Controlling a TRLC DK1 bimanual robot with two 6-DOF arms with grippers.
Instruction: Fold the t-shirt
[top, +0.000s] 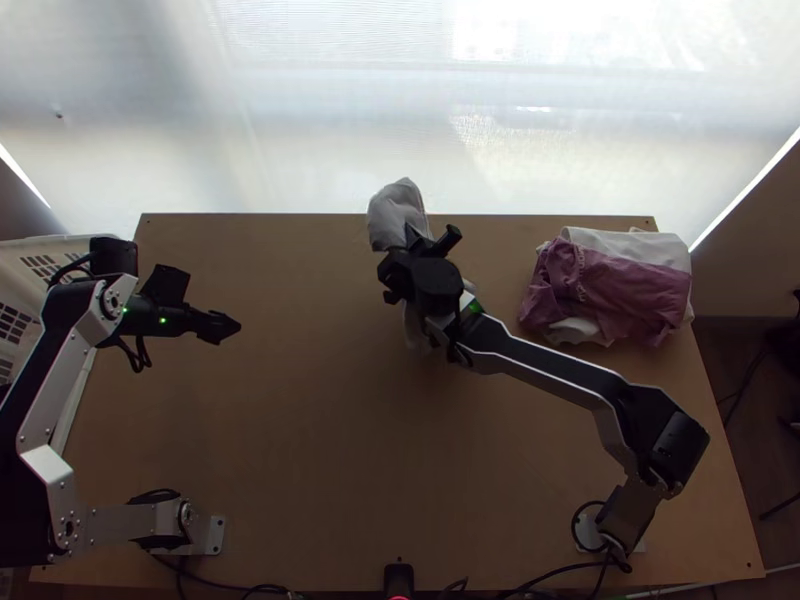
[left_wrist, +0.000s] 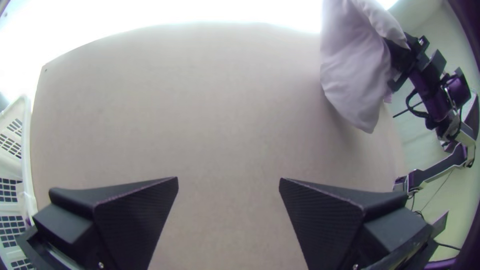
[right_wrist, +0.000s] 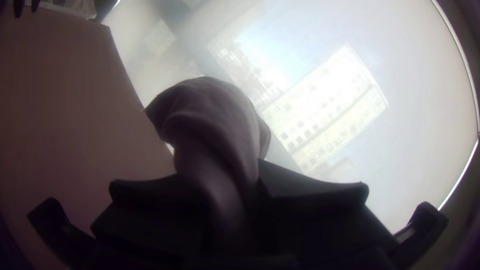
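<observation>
Cloth (top: 397, 213), pale and bunched, hangs at top view's upper centre, held by right gripper (top: 411, 240); left gripper (top: 226, 327), at left, is wide.

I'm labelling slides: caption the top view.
Right tool holding pale cloth, with a purple-and-white pile on the table.

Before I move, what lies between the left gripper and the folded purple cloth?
The right gripper, clamped on the pale shirt, and that arm's wrist; the top view shows it.

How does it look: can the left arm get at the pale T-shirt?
Probably yes: the left arm's fingers are open, with only bare table between them and the T-shirt, held by the right arm's fingers.
</observation>
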